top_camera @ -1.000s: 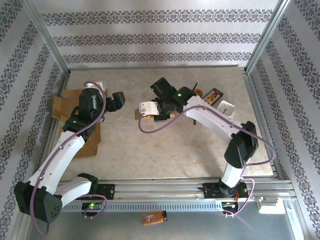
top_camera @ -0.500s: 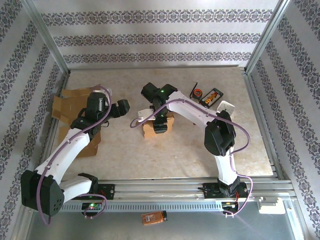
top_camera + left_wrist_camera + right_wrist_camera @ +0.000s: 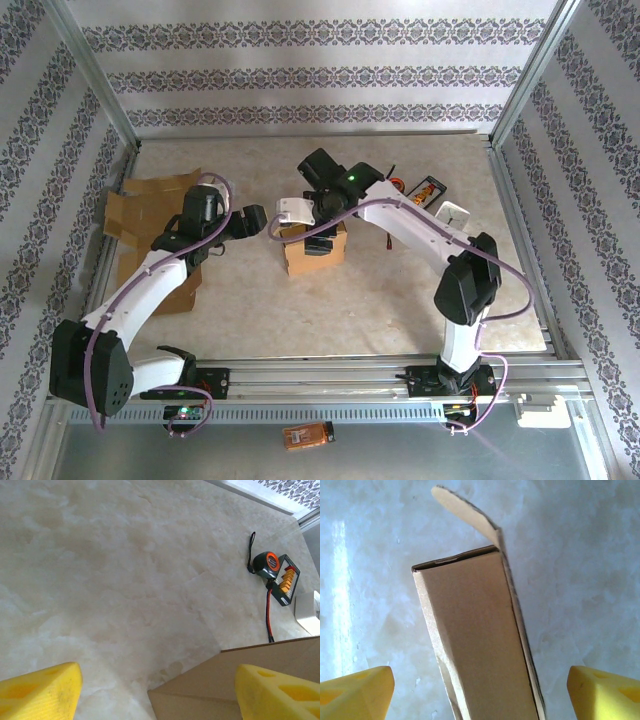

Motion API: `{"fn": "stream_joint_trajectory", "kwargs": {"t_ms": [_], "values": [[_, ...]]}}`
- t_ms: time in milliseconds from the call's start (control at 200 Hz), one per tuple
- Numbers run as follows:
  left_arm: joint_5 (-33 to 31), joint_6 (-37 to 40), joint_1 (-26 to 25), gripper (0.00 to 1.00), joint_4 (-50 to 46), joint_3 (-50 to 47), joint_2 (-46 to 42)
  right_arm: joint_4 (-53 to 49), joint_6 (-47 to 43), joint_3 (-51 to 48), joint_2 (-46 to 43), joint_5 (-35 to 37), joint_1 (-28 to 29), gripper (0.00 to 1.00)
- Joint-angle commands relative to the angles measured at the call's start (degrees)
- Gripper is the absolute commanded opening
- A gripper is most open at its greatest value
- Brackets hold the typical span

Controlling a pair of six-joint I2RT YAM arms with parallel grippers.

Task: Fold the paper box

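This is a robotics lab test cell: an aluminium frame (image 3: 103, 88) holds patterned wall panels (image 3: 320, 75) around a marble-look tabletop (image 3: 330, 300), with robot arms (image 3: 420, 235) bolted to a slotted rail (image 3: 330, 376).

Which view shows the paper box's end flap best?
Right wrist: the paper box lies close up, mid-frame, with its rounded end flap standing open. Top external shows the box small and partly hidden by the right arm, so the flap is hard to make out. Left wrist catches one box corner.

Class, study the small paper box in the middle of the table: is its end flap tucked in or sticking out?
Sticking out. In the right wrist view the rounded flap juts beyond the paper box, not tucked.
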Motion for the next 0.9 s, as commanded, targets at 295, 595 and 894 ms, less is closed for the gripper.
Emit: {"fn": "stream_joint_trajectory", "kwargs": {"t_ms": [295, 595, 894], "values": [[-3.5, 6.2, -6.5, 0.75, -11.3, 5.2, -8.9, 27.0, 31.5, -25.1, -21.5, -13.9, -9.8, 0.88], [-10.0, 8.2, -14.9, 0.75, -27.3, 15.4, -3.2, 31.3, 44.0, -34.3, -24.4, -17.2, -18.1, 0.86], [-11.2, 10.2, -16.9, 0.75, -32.8, 18.9, 1.9, 29.0, 41.5, -30.9, -18.2, -17.5, -19.0, 0.71]]}}
